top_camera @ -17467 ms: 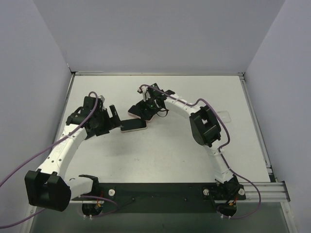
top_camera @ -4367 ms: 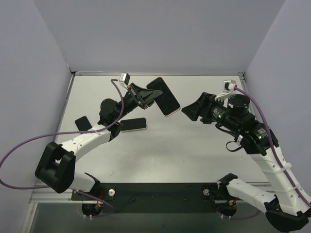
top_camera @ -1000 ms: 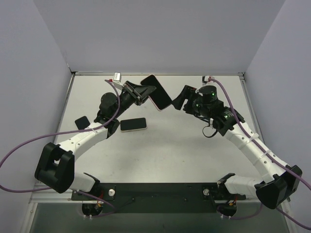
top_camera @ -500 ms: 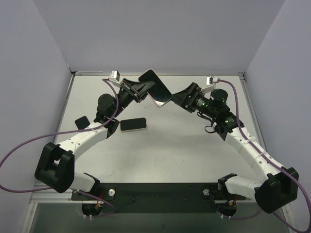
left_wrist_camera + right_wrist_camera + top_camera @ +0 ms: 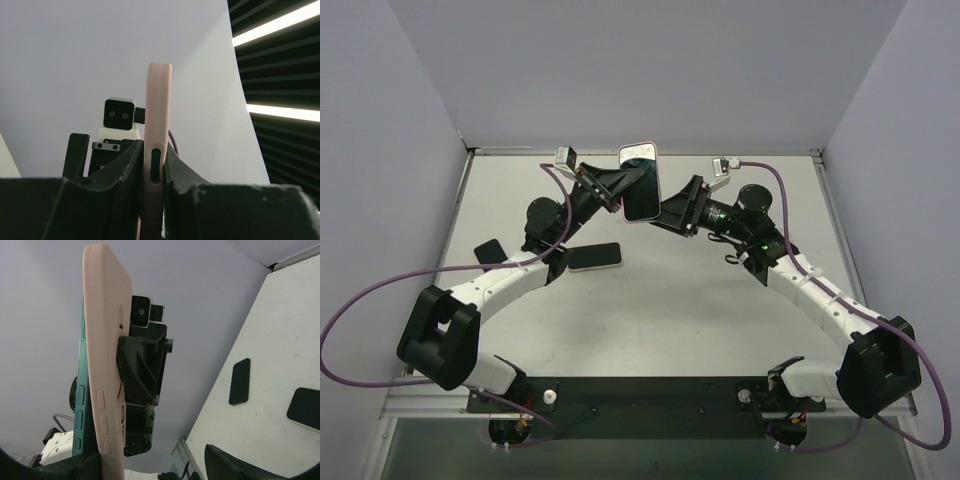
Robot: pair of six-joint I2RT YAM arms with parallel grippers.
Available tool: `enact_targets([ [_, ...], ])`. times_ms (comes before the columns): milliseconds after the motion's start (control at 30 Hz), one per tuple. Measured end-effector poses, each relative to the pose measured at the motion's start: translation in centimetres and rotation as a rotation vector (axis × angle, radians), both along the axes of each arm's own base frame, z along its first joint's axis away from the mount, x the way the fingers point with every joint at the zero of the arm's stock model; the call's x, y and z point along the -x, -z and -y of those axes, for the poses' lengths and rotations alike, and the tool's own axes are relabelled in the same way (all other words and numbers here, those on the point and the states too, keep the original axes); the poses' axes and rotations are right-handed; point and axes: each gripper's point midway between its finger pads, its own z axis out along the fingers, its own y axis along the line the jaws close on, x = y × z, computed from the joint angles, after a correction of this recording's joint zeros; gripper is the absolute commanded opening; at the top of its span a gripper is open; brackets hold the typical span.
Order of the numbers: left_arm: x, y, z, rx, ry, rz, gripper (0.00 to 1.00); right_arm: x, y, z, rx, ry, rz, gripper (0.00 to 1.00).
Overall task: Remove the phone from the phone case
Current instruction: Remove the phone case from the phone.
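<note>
Little of the task is judged done. The pink phone case is held aloft at the upper centre of the top view, pinched across its faces by the closed fingers of the left gripper. The phone is seen as a green edge along the case's left side in the right wrist view and is not yet out. The right gripper is set at the case's lower right corner, fingers spread wide, nothing clamped. The separation itself is left to be done. Whether the green edge has begun to lift cannot be told. Any contact between the right fingers and the case is cut off at that frame's bottom edge. In the left wrist view the case's lower part is hidden behind the fingers.
</note>
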Motion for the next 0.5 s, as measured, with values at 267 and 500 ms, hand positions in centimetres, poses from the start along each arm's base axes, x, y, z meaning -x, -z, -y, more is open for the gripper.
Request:
enact_targets([
  [267, 0.6, -0.2, 0.5, 0.007, 0.017, 0.007, 0.00, 1.0, -0.7, -0.6, -0.036, -0.060, -0.004, 0.47],
  [500, 0.4, -0.1, 0.6, 0.009, 0.002, 0.000, 0.00, 0.5, -1.4, -0.1, -0.070, -0.039, -0.003, 0.46],
])
